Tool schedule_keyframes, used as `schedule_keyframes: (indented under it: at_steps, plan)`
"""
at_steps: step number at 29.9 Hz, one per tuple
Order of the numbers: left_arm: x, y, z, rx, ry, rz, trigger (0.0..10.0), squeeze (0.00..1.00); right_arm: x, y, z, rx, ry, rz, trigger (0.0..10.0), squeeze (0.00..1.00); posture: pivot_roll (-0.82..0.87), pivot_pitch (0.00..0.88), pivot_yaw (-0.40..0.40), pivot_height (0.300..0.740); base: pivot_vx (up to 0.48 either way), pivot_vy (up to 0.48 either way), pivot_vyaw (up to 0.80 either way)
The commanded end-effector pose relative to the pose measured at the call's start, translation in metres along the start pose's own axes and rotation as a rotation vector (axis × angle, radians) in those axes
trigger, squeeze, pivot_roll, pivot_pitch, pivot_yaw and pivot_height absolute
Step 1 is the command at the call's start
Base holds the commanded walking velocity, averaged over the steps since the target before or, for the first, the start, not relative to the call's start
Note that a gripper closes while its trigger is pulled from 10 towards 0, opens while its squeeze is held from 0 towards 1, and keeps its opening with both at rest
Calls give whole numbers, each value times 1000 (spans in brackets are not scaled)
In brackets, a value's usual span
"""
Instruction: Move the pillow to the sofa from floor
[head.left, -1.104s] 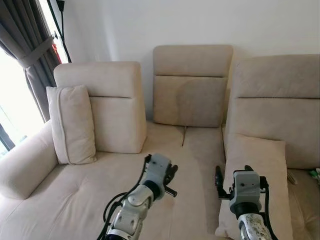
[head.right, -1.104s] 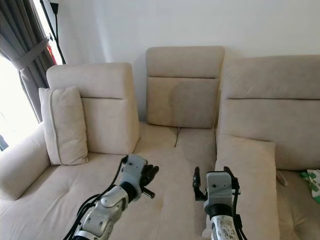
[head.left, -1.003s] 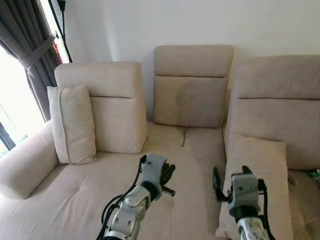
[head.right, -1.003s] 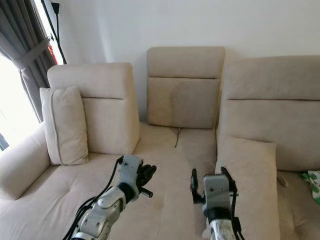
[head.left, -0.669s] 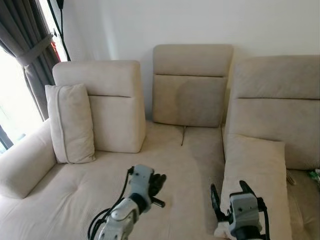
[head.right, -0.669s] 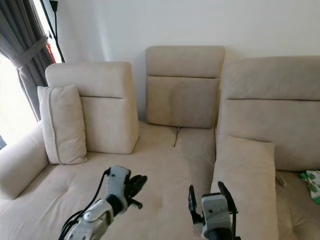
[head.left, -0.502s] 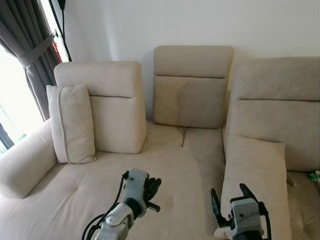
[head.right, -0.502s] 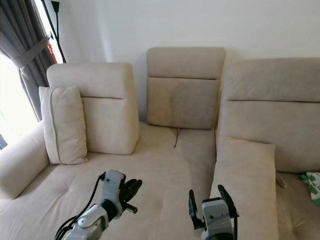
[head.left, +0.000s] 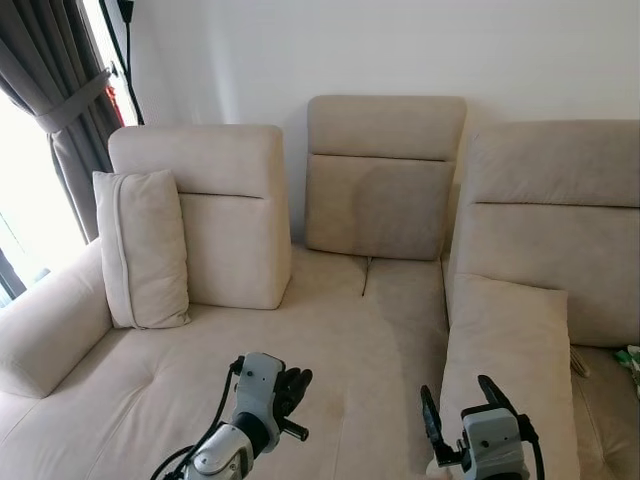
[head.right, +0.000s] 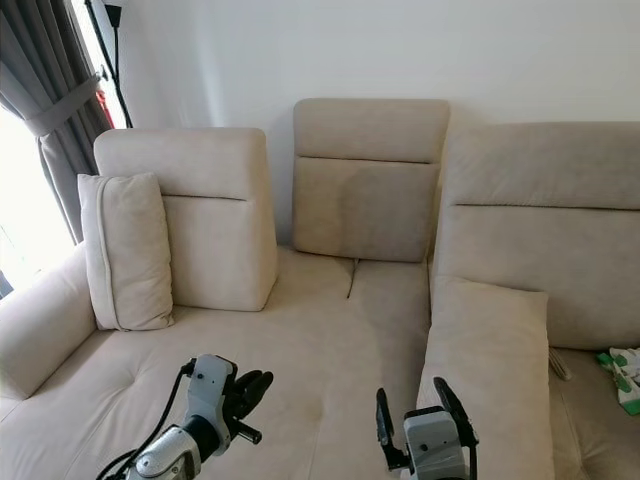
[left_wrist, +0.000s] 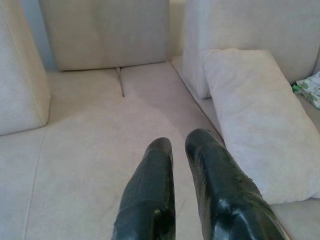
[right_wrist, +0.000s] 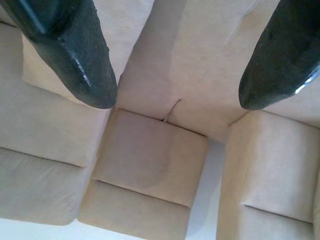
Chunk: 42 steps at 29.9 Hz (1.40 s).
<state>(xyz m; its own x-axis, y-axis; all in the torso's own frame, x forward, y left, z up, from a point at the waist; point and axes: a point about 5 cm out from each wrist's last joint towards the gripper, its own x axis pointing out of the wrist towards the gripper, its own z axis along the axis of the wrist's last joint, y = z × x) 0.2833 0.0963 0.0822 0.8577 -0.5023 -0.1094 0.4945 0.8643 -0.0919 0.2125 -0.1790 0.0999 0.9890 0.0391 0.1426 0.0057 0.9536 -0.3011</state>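
Far left: a dark curtain (head.left: 55, 110) tied back beside a bright window. Next, a small upright cushion (head.left: 145, 248) leans against the left backrest of the beige sofa (head.left: 300, 340), just inside the rounded armrest.

Lower left of centre: the left gripper (head.left: 290, 388) hangs low over the bare seat, holding nothing. In the left wrist view its two black fingers (left_wrist: 150, 200) sit nearly together with only a thin gap between them.

Centre: a middle backrest block, with a seam running down the seat below it.

Right of centre: the right gripper (head.right: 425, 415) is low at the frame's bottom edge, fingers (right_wrist: 75, 45) spread wide apart with nothing between them.

Right: the pillow (head.left: 505, 370) lies flat along the right-hand seat section, its top edge propped against the backrest, its lower end near the front of the seat. It is on the sofa, not the floor, so the move looks done.

Far right: a green-and-white scrap (head.right: 622, 375) on the seat edge.

Risks, as judged: the pillow's lower end lies near the seat front, so a brush from the right arm could drag it off. A soft pillow may also slump by itself.
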Motion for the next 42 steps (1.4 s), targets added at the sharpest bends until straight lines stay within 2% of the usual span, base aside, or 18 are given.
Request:
schedule_keyframes:
  at_steps: [1, 19, 42]
  plan:
    - [-2, 2, -3, -21, 6, 3, 10000, 0, 0, 3, -2, 19, 4, -6, 10000, 0, -108, 0, 76, 740, 0, 0, 0]
    - [-4, -4, -6, 19, 25, -39, 10000, 0, 3, 4, -6, 38, 3, -29, 10000, 0, -112, 0, 87, 740, 0, 0, 0]
    - [-7, -5, -8, 28, 37, -53, 10000, 0, 2, 8, -9, 40, 7, -25, 10000, 0, -102, 0, 91, 740, 0, 0, 0]
